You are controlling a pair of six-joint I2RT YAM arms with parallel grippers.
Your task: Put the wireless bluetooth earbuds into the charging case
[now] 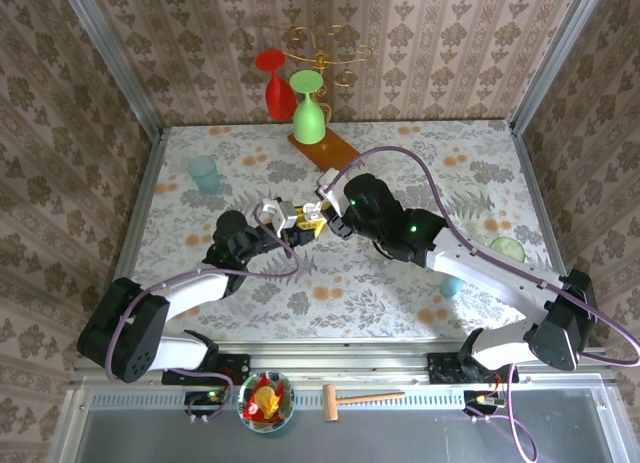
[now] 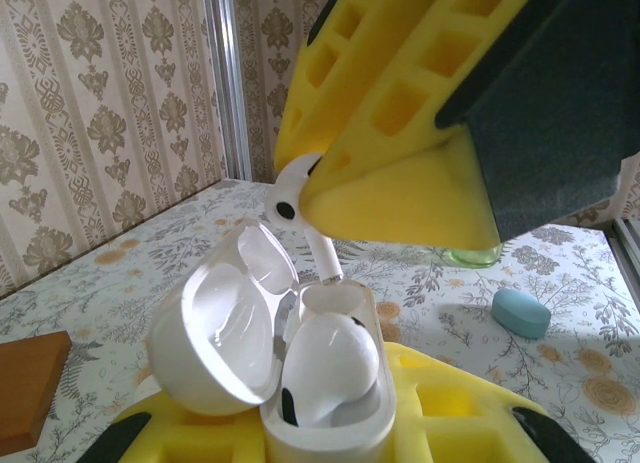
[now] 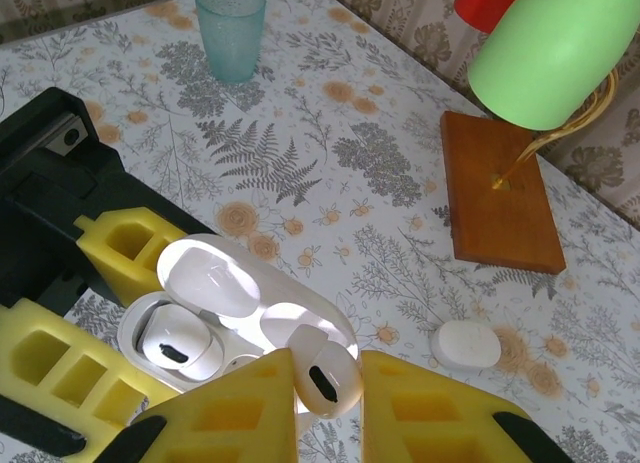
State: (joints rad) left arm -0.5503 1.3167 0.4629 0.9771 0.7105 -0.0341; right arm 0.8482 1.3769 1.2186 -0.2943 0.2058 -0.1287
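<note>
My left gripper (image 2: 328, 435) is shut on the white charging case (image 2: 335, 428), whose lid (image 2: 212, 335) stands open to the left. One earbud (image 2: 330, 368) sits in the case's near slot. My right gripper (image 3: 328, 385) is shut on the second earbud (image 3: 326, 375), pinched between its yellow fingers (image 3: 235, 413). That earbud (image 2: 288, 193) hangs just above the case, its stem (image 2: 328, 261) pointing down at the far slot without entering it. From above, both grippers (image 1: 285, 221) (image 1: 325, 221) meet at mid-table around the case (image 1: 303, 223).
A white pebble-like thing lies on the cloth to the right. A teal cup (image 1: 205, 173) stands back left. The wooden stand base (image 1: 325, 151) with green (image 1: 308, 113) and red (image 1: 277, 88) glasses is behind. A blue pebble-like thing (image 2: 520, 311) lies right.
</note>
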